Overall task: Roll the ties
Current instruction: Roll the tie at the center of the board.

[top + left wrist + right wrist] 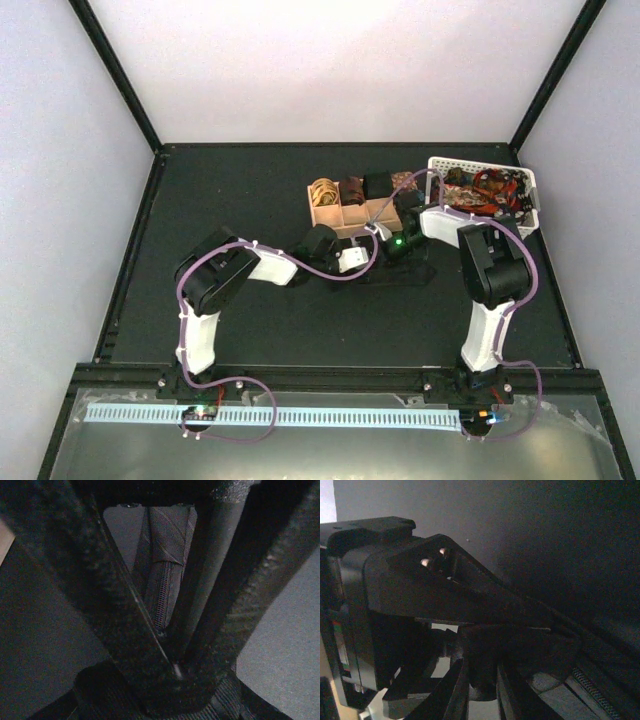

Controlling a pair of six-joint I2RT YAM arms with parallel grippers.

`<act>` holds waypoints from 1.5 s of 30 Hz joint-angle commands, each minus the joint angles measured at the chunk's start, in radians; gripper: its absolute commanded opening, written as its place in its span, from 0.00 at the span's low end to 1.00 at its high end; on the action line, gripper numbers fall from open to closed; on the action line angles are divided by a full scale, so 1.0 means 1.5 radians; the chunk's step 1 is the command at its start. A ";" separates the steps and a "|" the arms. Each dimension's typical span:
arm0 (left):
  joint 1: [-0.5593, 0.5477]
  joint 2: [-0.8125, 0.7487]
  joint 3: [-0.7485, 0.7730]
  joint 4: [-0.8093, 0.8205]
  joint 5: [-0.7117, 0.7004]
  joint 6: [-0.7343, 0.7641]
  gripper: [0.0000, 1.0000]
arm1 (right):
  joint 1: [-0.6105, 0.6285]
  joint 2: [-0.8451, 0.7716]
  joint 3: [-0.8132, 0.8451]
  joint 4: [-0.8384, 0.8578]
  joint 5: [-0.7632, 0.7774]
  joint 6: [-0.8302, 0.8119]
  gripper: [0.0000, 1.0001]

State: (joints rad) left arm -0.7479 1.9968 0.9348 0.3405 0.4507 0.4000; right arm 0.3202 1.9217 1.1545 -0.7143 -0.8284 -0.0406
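A dark tie (405,272) lies on the black table in front of the tray, and both grippers meet over it. My left gripper (372,260) comes in from the left. In the left wrist view the tie's stitched strip (167,580) runs up between its dark fingers (120,610), and ribbed fabric fills the space at their base. My right gripper (398,250) reaches in from the right. In the right wrist view its fingers (455,690) press on a dark lump of the tie (485,677), with the left gripper's body (380,605) close beside it.
The tan wooden tray (330,215) behind the grippers holds a gold coil (324,190), a brown coil (352,188) and a black coil (378,184). The white perforated basket (480,163) at the back right holds several loose ties (485,190).
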 commanded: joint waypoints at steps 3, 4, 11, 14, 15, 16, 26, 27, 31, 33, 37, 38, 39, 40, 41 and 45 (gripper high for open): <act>-0.004 0.030 -0.001 -0.099 -0.040 0.020 0.46 | 0.002 0.015 0.002 -0.004 0.045 -0.010 0.06; -0.004 0.031 0.000 -0.100 -0.040 0.019 0.46 | 0.001 0.015 0.000 -0.005 0.047 -0.011 0.02; -0.001 0.024 -0.002 -0.085 -0.046 0.004 0.64 | -0.018 0.015 -0.012 -0.006 0.065 -0.013 0.01; 0.008 0.008 -0.021 -0.035 -0.028 -0.014 0.76 | -0.030 0.016 -0.020 -0.012 0.073 -0.020 0.01; 0.012 0.002 -0.028 -0.020 -0.016 -0.018 0.78 | -0.033 0.015 -0.024 -0.015 0.075 -0.023 0.01; 0.014 -0.004 -0.032 -0.007 -0.005 -0.023 0.80 | -0.038 0.014 -0.028 -0.016 0.079 -0.025 0.01; 0.020 -0.010 -0.058 0.143 0.077 -0.070 0.84 | -0.069 -0.010 -0.050 -0.031 0.136 -0.047 0.01; 0.020 -0.005 -0.055 0.157 0.086 -0.077 0.84 | -0.069 -0.012 -0.052 -0.034 0.142 -0.050 0.01; 0.016 0.022 -0.033 0.182 0.113 -0.099 0.85 | -0.069 -0.024 -0.060 -0.038 0.168 -0.053 0.01; 0.014 0.031 -0.032 0.203 0.120 -0.103 0.85 | -0.069 -0.026 -0.061 -0.033 0.183 -0.051 0.01; 0.008 0.047 -0.032 0.246 0.133 -0.104 0.85 | -0.068 -0.020 -0.052 -0.021 0.189 -0.040 0.01; 0.008 0.052 -0.033 0.258 0.137 -0.106 0.85 | -0.068 -0.016 -0.048 -0.018 0.187 -0.038 0.01; 0.007 0.056 -0.034 0.273 0.139 -0.109 0.86 | -0.066 -0.012 -0.044 -0.020 0.185 -0.037 0.01; 0.007 0.061 -0.037 0.291 0.142 -0.113 0.86 | -0.065 -0.008 -0.041 -0.021 0.184 -0.037 0.01; 0.007 0.066 -0.040 0.310 0.143 -0.116 0.87 | -0.064 -0.006 -0.039 -0.022 0.183 -0.037 0.01; 0.002 0.107 -0.038 0.393 0.136 -0.141 0.89 | -0.062 0.002 -0.040 -0.023 0.184 -0.038 0.01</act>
State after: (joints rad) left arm -0.7315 2.0930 0.8616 0.7513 0.6197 0.2298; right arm 0.2214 1.8973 1.0878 -0.7513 -0.6250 -0.0990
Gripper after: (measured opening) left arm 0.881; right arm 0.033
